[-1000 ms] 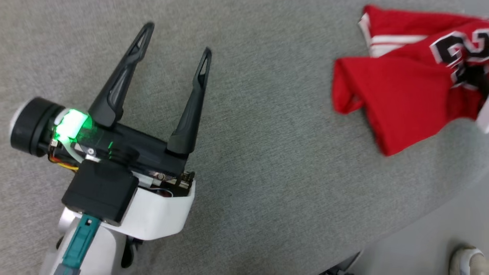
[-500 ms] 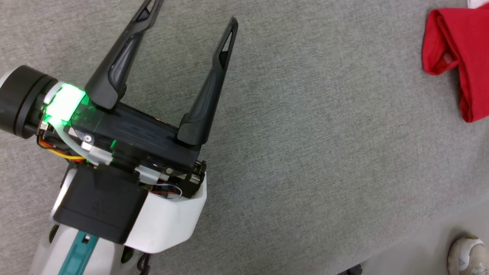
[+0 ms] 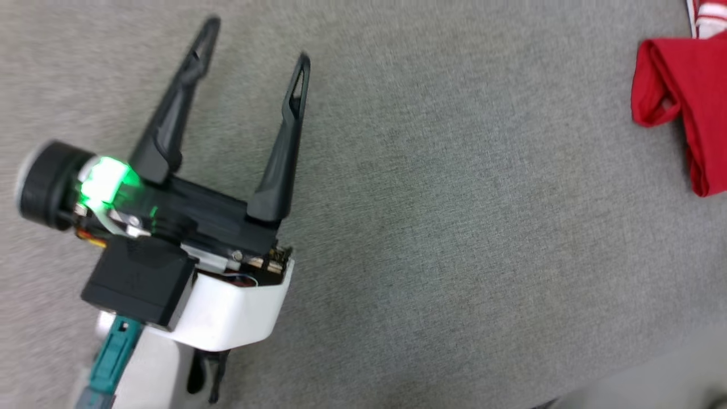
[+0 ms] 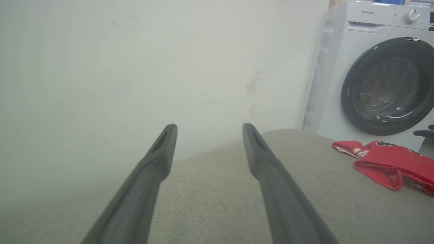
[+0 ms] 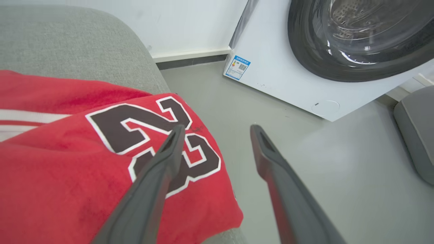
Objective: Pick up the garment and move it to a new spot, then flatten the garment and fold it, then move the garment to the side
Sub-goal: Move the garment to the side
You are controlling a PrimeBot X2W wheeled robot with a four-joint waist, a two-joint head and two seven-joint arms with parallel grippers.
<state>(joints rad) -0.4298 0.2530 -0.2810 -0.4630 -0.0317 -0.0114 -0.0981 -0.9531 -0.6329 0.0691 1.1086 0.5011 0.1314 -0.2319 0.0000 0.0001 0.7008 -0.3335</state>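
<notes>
Right claw (image 5: 217,128) has parted, angled down over the garment (image 5: 67,162); left claw (image 3: 257,41) spread, level.

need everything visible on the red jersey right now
The garment is a red jersey of soft, knit-looking fabric, with a black 23 outlined in white and red-and-white striped trim. It lies crumpled and folded over itself, not flat, on the grey cushioned surface, at the edge nearest the washing machine. The right tool hangs open by the number; whether it touches the cloth cannot be told.
</notes>
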